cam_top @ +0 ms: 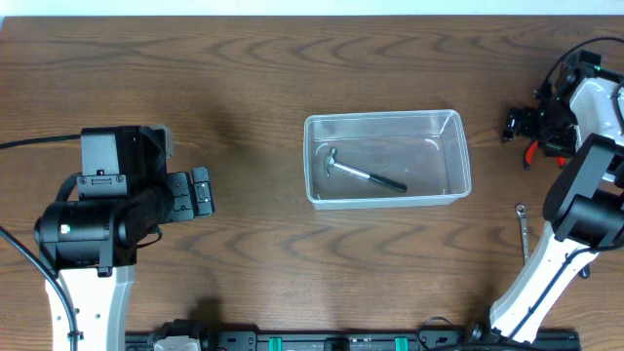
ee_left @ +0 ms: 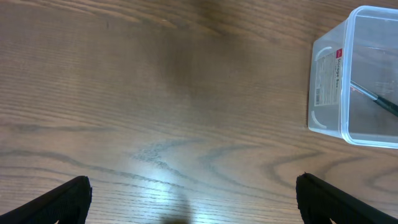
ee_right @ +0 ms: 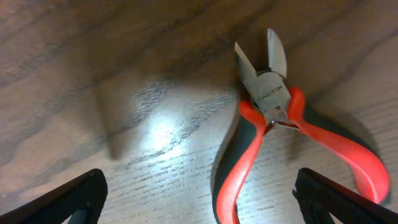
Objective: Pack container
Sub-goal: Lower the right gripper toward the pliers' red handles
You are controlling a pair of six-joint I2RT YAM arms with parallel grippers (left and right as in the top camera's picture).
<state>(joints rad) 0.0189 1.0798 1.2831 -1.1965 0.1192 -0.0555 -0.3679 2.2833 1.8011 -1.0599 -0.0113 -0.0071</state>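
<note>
With the tabletop (cam_top: 244, 78) viewed from overhead, the container (cam_top: 382, 115), a clear plastic rectangular tub with rounded corners, stands upright about midway between the near and far edges, somewhat toward the right edge. A small hammer (cam_top: 366, 175) with a metal head and a dark handle lies slantwise on its floor, head toward the tub's left end. The left wrist view shows a white printed label (ee_left: 328, 78) on the tub's short left wall. The left gripper (ee_left: 193, 202) sits well apart from the tub toward the left edge, pointing mostly down. Its fingers (ee_left: 62, 199) are spread wide, with only bare wood between them. The right gripper (ee_right: 202, 202) is near the far right corner, directly over a pair of diagonal cutters (ee_right: 270, 99) with red-and-black handles. The cutters lie flat on the wood, blades parted and pointing away from the gripper, handles splayed toward it. The right fingers (ee_right: 68, 196) stand fully apart at either side of one handle and pinch nothing. Whether the right-hand finger touches the nearer handle cannot be told. A small metal wrench (cam_top: 524, 229) lies near the right edge, beside the right arm, well apart from the tub.
</note>
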